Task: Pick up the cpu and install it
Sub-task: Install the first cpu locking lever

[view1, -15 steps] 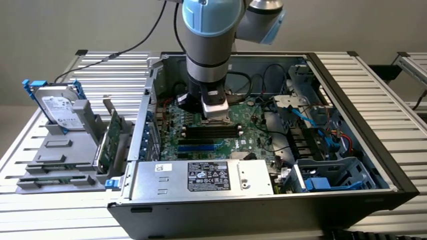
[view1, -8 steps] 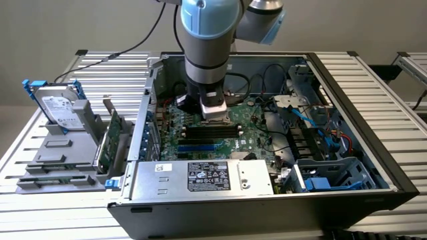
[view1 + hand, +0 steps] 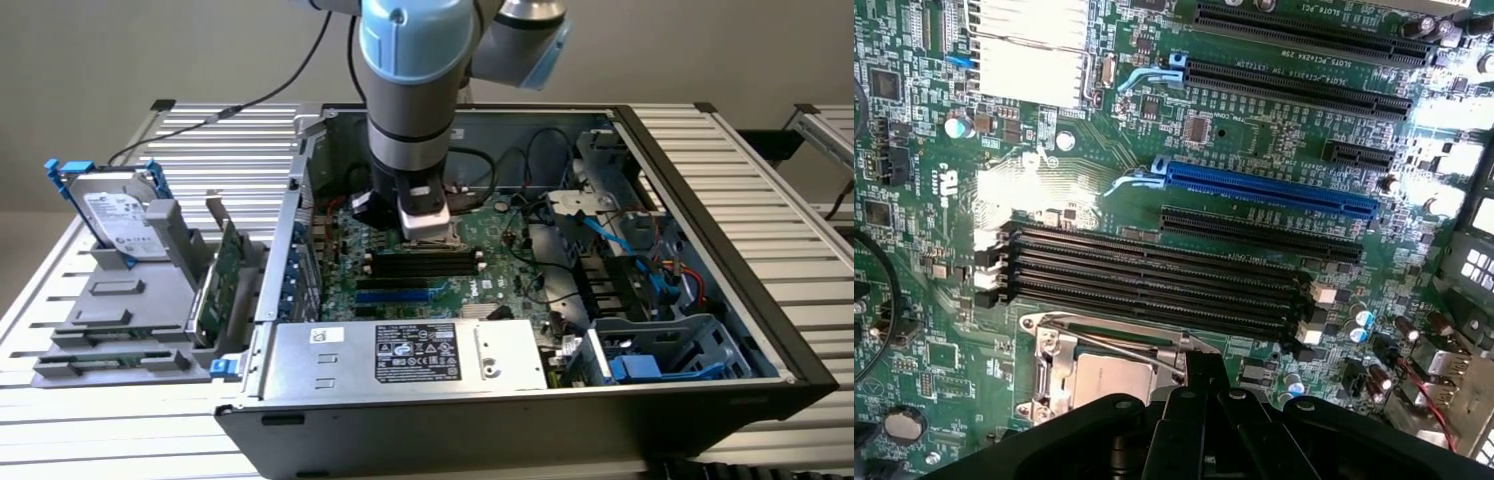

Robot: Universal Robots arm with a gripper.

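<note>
- The gripper [image 3: 424, 228] hangs low inside the open computer case [image 3: 747, 330], upper centre of the exterior view, right over the motherboard [image 3: 501, 250].
- Its jaws are closed; nothing can be made out between them, and the black gripper body [image 3: 1199, 420] covers the lower middle of the wrist view.
- The cpu [image 3: 1112, 380], a dull silver square, lies flat in the metal-framed socket [image 3: 1054, 345], just beside the gripper's black tip and partly hidden by it (whether the two touch cannot be told).
- A thin metal lever [image 3: 1124, 345] slants across the socket frame above the chip.
- Four long black memory slots [image 3: 1154, 280] run side by side next to the socket, towards the middle of the wrist view; a blue expansion slot [image 3: 1269, 190] lies beyond them.
- In the exterior view the same black slots [image 3: 424, 264] sit just below the gripper.
- At the exterior view's left, well apart from the case, a hard drive [image 3: 118, 215] in a blue bracket stands upright in a grey holder [image 3: 114, 300] on the slatted table [image 3: 747, 140].
- A labelled power supply [image 3: 414, 355] fills the near edge of the case.
</note>
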